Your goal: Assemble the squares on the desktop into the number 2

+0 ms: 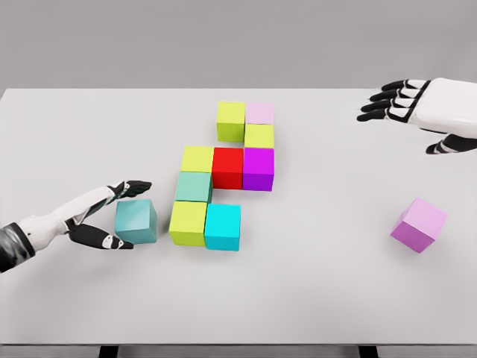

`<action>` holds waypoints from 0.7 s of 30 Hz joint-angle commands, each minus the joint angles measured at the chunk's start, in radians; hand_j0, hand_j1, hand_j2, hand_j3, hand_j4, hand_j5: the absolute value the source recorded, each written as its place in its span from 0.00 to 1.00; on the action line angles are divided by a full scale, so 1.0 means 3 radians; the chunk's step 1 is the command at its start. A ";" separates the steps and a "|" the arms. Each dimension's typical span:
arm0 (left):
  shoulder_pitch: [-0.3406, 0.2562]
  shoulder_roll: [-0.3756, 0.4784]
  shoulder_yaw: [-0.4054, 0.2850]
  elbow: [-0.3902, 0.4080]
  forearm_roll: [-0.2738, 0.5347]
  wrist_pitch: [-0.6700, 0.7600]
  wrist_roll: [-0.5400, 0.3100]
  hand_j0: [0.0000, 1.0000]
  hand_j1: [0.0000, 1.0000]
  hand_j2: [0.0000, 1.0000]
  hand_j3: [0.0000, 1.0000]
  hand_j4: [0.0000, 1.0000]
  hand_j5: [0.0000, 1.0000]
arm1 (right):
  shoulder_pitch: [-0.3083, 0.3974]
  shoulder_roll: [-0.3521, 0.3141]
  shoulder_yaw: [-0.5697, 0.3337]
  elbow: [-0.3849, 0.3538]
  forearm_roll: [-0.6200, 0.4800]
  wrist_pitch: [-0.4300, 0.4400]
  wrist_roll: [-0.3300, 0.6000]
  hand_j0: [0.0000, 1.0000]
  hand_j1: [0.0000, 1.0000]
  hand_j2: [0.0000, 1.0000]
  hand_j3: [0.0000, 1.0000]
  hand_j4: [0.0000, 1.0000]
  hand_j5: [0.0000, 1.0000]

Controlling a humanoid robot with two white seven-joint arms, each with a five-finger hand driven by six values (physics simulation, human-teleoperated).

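Several coloured cubes form a cluster mid-table: a lime cube (231, 120) and a pale pink cube (259, 113) at the back, a yellow-green cube (258, 136), then a lime cube (197, 159), red cube (228, 166) and magenta cube (258, 168) in a row, a teal-green cube (194, 186), and a lime cube (188, 222) beside a cyan cube (223, 226) in front. A teal cube (136, 221) sits left of the cluster, and my left hand (112, 216) cups it with fingers behind and thumb in front. My right hand (406, 104) hovers open at the upper right.
A lone violet cube (419, 224) lies tilted at the right, well apart from the cluster. The white table (313, 291) ends in a front edge near the bottom of the view.
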 commanded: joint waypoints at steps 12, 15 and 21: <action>-0.0020 -0.0078 -0.0015 0.0026 -0.0070 0.0050 -0.0002 0.81 0.81 0.81 0.81 0.81 0.81 | 0.0123 -0.0868 0.0564 -0.0012 -0.0027 0.0010 -0.0002 1.00 1.00 1.00 1.00 1.00 1.00; -0.0020 -0.0078 -0.0020 0.0031 -0.0065 0.0050 -0.0002 0.73 0.73 0.73 0.73 0.73 0.73 | 0.0123 -0.0863 0.0748 -0.0012 -0.0027 0.0010 -0.0002 1.00 1.00 1.00 1.00 1.00 1.00; -0.0020 -0.0078 -0.0020 0.0031 -0.0044 0.0050 -0.0002 0.58 0.58 0.58 0.58 0.58 0.58 | 0.0072 -0.0761 0.0958 0.0008 -0.0016 0.0010 -0.0002 1.00 1.00 1.00 1.00 1.00 1.00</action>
